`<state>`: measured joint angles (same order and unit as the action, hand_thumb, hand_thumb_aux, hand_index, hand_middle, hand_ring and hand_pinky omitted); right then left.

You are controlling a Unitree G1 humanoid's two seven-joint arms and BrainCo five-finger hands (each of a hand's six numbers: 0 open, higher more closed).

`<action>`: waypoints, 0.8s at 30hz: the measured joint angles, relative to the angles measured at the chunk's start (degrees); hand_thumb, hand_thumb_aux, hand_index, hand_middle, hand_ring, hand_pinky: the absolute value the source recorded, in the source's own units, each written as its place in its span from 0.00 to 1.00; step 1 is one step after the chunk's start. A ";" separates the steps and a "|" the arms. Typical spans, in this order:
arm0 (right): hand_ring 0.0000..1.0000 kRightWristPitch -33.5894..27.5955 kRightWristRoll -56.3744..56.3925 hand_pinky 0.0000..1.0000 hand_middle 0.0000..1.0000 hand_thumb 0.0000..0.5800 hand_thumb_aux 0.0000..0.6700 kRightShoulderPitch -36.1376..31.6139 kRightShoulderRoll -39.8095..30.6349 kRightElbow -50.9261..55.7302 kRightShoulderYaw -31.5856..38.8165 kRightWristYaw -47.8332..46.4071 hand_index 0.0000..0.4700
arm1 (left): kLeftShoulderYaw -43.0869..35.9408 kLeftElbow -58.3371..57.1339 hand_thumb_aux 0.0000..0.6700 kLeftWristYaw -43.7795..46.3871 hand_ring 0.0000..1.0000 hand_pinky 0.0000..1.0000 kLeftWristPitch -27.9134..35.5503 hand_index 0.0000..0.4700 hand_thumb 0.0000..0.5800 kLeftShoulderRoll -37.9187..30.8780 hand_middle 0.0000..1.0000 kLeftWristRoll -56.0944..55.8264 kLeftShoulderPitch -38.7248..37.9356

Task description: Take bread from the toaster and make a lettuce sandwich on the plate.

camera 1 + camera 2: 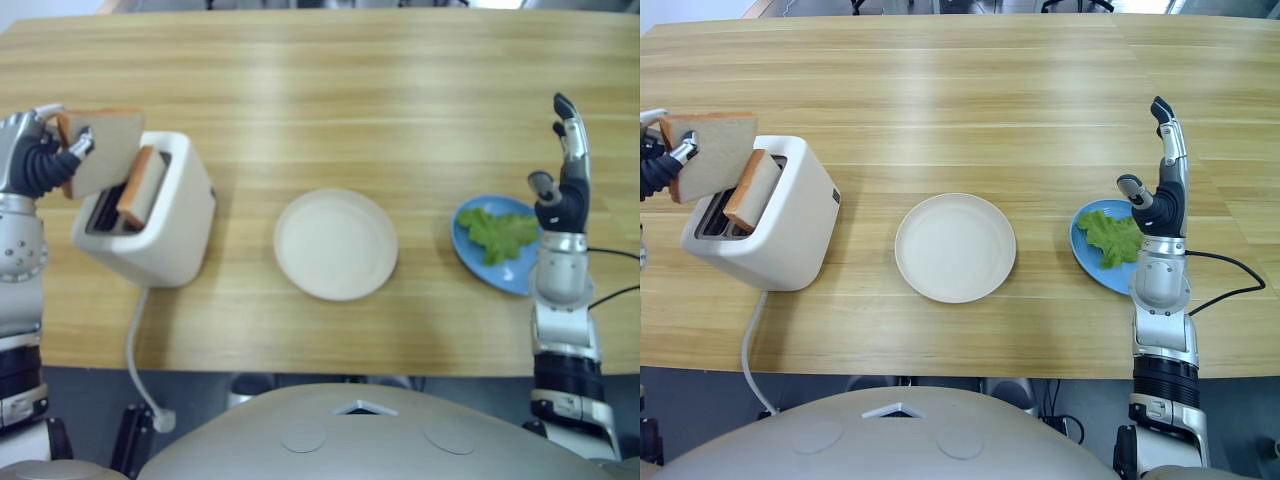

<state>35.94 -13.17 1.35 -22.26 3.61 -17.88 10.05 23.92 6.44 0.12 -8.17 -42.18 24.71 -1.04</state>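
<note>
A white toaster (160,215) stands at the table's left, with one slice of bread (141,187) still sticking out of its slot. My left hand (42,155) is shut on a second bread slice (100,150), held tilted just above the toaster's left side. An empty cream plate (336,243) lies in the middle of the table. To the right, a lettuce leaf (498,232) rests on a small blue plate (478,262). My right hand (563,175) stands upright and open just right of the blue plate, holding nothing.
The toaster's white cord (135,350) runs off the table's front edge. Bare wooden table (330,100) stretches behind the plates.
</note>
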 measured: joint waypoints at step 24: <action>0.00 1.97 -0.81 0.00 0.00 0.00 0.00 -5.47 0.86 4.30 2.09 0.07 0.00 | -12.84 6.08 1.00 -8.74 1.00 1.00 -8.09 0.98 1.00 0.72 1.00 15.97 14.22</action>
<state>37.92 -13.98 -4.13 -21.40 7.91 -15.79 10.12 11.08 12.52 -8.62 -16.26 -41.47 40.67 13.18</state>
